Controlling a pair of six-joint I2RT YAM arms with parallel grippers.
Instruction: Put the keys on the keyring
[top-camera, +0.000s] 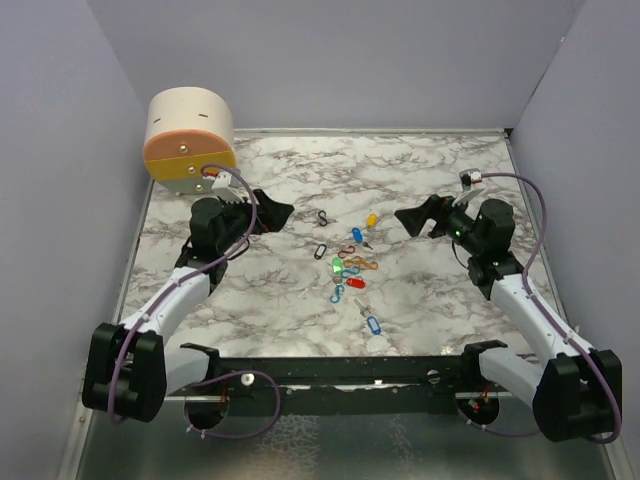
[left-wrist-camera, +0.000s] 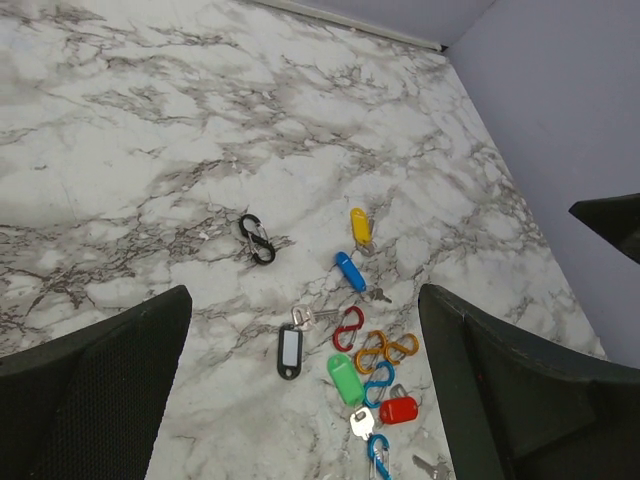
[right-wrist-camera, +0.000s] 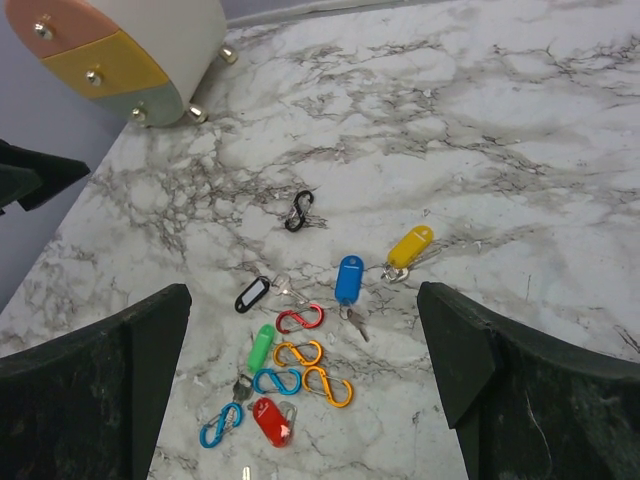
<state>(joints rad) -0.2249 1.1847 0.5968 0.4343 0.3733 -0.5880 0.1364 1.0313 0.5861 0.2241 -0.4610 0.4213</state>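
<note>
1. The left gripper (top-camera: 272, 210) and the right gripper (top-camera: 415, 215) hovered above the table (top-camera: 250, 290), one on each side of the scatter. Both had their jaws spread wide and held nothing.
2. The keys (top-camera: 338, 267) lay mid-table between them. The yellow key (right-wrist-camera: 410, 245) and blue key (right-wrist-camera: 348, 278) sat a little apart, while the green key (right-wrist-camera: 261, 346) and red key (right-wrist-camera: 268, 420) lay among the coloured loop clips (right-wrist-camera: 330, 388).
3. The keys looked light, stiff and flat. On the smooth top they would probably skid away from a finger rather than lift.
4. The plastic head, thicker than the metal blade, seemed the best place to pinch, across its sides. The yellow one was the least crowded.
5. No brand or writing could be read, as the tags were too small.
</note>
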